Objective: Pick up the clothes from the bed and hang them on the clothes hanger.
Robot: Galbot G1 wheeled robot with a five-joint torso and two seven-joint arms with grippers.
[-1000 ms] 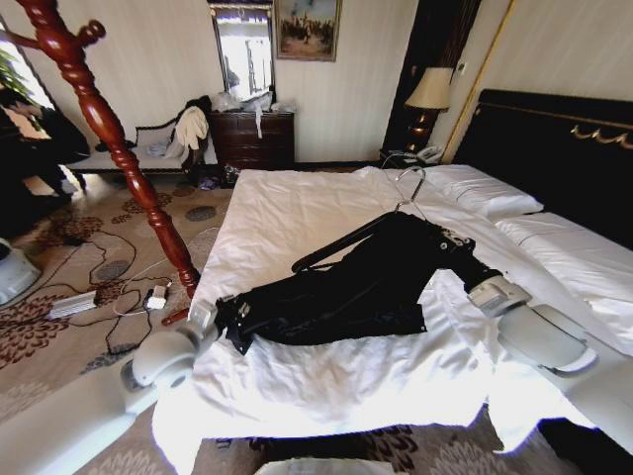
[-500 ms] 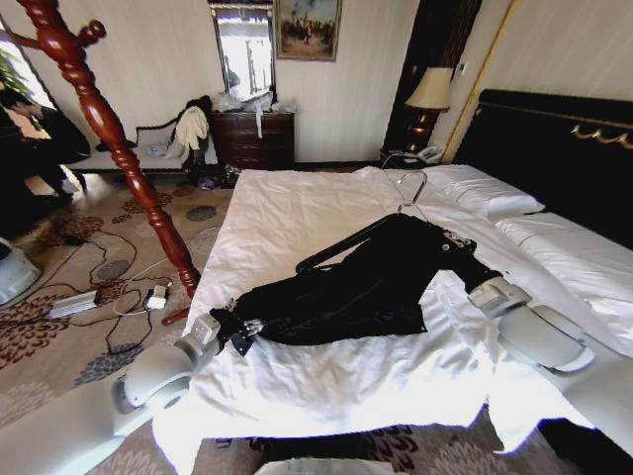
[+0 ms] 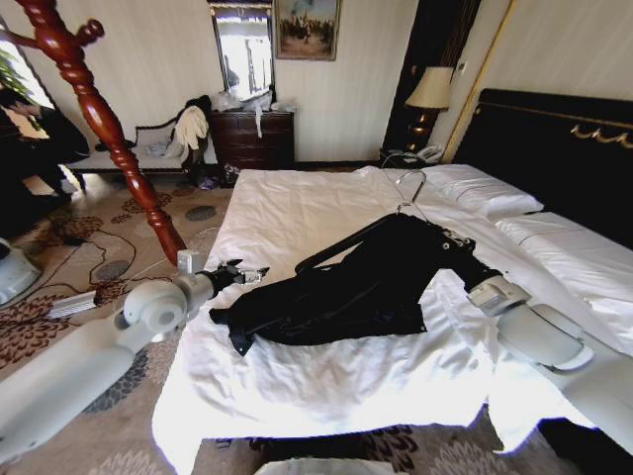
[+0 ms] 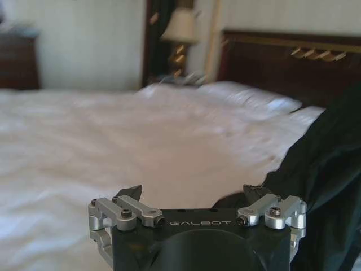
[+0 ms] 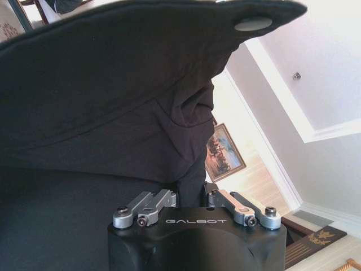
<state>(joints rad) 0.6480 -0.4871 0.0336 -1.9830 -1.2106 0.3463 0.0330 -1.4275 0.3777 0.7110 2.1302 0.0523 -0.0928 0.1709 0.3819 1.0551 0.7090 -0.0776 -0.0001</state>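
The clothes (image 3: pixel 366 287), a long black garment, hang from my right gripper over the white bed (image 3: pixel 297 203). The black clothes hanger (image 3: pixel 341 244) sits at the garment's upper end, its silver hook (image 3: pixel 415 184) pointing toward the pillows. My left gripper (image 3: pixel 253 273) hovers open well above the sheet beside the garment's lower end, with nothing between its fingers (image 4: pixel 128 199). In the left wrist view the clothes (image 4: pixel 333 169) lie off to one side. My right arm reaches in from the right, its wrist (image 3: pixel 492 294) at the garment's edge. The right gripper (image 5: pixel 192 196) is shut on the black fabric (image 5: pixel 101 101).
A tall reddish-brown wooden coat stand (image 3: pixel 104 124) rises at the bed's left side. Cables and a power strip (image 3: pixel 74 304) lie on the patterned carpet. A dresser (image 3: pixel 255 139) and a bench stand at the far wall, a lamp (image 3: pixel 428 94) by the black headboard (image 3: pixel 554 148).
My left arm has risen from the garment's lower end, and its gripper now hangs free beside it. The right arm and the garment's upper part have stayed in place.
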